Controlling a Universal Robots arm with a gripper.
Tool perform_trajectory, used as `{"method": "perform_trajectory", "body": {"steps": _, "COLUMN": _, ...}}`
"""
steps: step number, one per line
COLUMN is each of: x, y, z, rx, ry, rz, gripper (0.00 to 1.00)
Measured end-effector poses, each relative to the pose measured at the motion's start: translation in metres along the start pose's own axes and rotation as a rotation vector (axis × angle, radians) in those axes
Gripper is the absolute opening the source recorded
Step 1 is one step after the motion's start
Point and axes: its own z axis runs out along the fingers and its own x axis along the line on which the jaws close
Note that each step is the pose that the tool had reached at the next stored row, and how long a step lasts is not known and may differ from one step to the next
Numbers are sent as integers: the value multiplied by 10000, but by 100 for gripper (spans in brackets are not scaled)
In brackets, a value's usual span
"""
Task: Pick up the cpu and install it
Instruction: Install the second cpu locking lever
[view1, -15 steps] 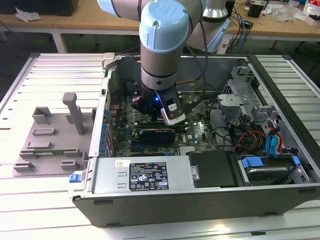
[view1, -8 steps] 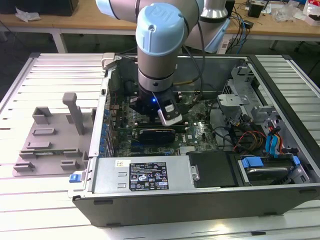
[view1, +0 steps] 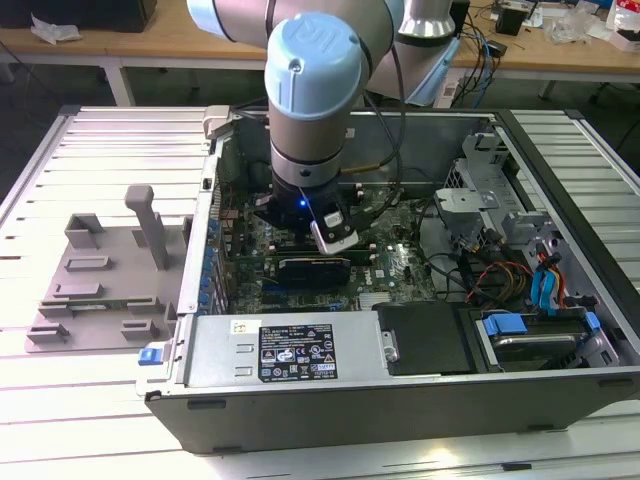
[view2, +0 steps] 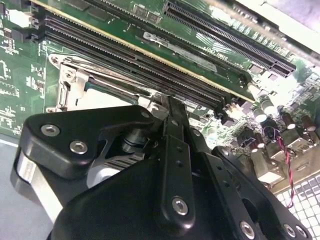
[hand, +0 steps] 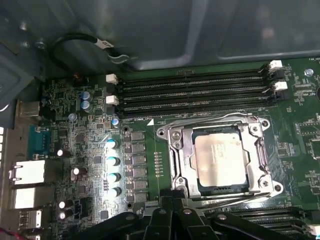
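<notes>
**CPU seated in the socket, gripper just above**

The cpu (hand: 220, 158) lies flat inside the metal socket frame (hand: 176, 150) on the green motherboard (hand: 90, 150), just beyond the gripper (hand: 172, 202), apart from it. The fingers are pressed together, with nothing between them. In the exterior view the arm (view1: 312, 90) reaches straight down into the open computer case (view1: 400, 390). The chip's top is dull silver, square and smooth.
</notes>
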Motion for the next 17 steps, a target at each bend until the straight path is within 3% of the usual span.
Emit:
{"method": "perform_trajectory", "body": {"steps": 3, "x": -8, "y": 5, "z": -22, "rx": 49, "ry": -5, "rz": 12, "gripper": 11}}
{"method": "perform_trajectory", "body": {"steps": 5, "x": -7, "y": 23, "z": -95, "rx": 52, "ry": -4, "rz": 13, "gripper": 11}}
{"method": "perform_trajectory", "body": {"steps": 6, "x": -7, "y": 40, "z": -164, "rx": 52, "ry": -4, "rz": 13, "gripper": 11}}
{"method": "perform_trajectory", "body": {"steps": 8, "x": -5, "y": 103, "z": -413, "rx": 54, "ry": -5, "rz": 14, "gripper": 11}}
{"method": "perform_trajectory", "body": {"steps": 10, "x": -5, "y": 126, "z": -502, "rx": 82, "ry": -8, "rz": 17, "gripper": 11}}
{"method": "perform_trajectory", "body": {"steps": 11, "x": -8, "y": 139, "z": -556, "rx": 171, "ry": -17, "rz": 18, "gripper": 11}}
{"method": "perform_trajectory", "body": {"steps": 12, "x": -14, "y": 147, "z": -585, "rx": 433, "ry": -41, "rz": 25, "gripper": 11}}
{"method": "perform_trajectory", "body": {"steps": 13, "x": -31, "y": 151, "z": -592, "rx": 1011, "ry": -92, "rz": 40, "gripper": 11}}
{"method": "perform_trajectory", "body": {"steps": 14, "x": -44, "y": 154, "z": -593, "rx": 1259, "ry": -112, "rz": 44, "gripper": 11}}
{"method": "perform_trajectory", "body": {"steps": 15, "x": -81, "y": 160, "z": -593, "rx": 1395, "ry": -121, "rz": 50, "gripper": 11}}
{"method": "perform_trajectory", "body": {"steps": 17, "x": -151, "y": 178, "z": -583, "rx": 1411, "ry": -115, "rz": 53, "gripper": 11}}
